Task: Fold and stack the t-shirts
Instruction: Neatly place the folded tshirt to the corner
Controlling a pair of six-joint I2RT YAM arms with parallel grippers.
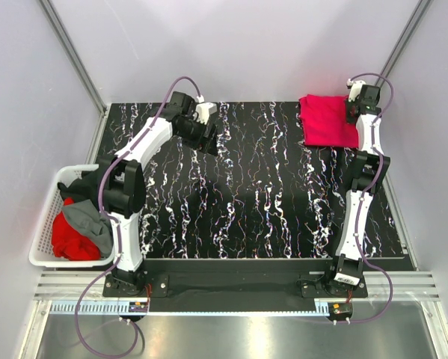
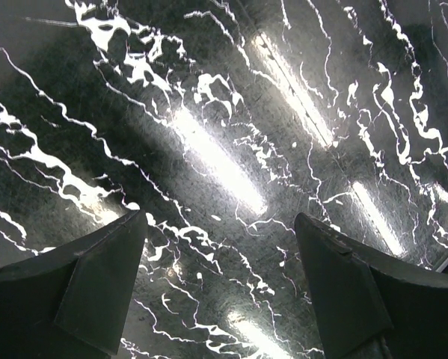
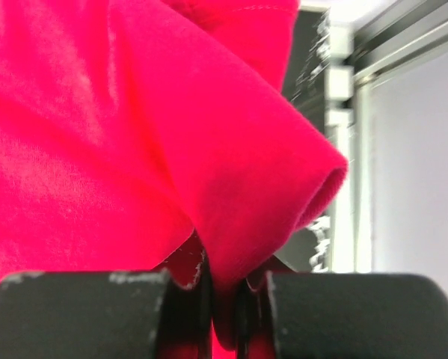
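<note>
Crimson-pink cloth fills the right wrist view. A fold at the edge of the pink shirt (image 3: 126, 134) is pinched between the two fingers of the right pincer (image 3: 224, 307), which are closed to a thin gap on the fabric. From above, this shirt lies as a flat, roughly square block at the far right corner of the black marbled bench (image 1: 246, 202), with the right pincer at its right edge. The left pincer (image 1: 209, 140) hangs over the far left part of the bench, its fingers spread wide with nothing between them. A white basket (image 1: 40, 253) at the bench's left side holds a red shirt (image 1: 68, 238), a grey shirt (image 1: 90, 221) lying over it, and a black shirt (image 1: 80, 183) at its far end.
</note>
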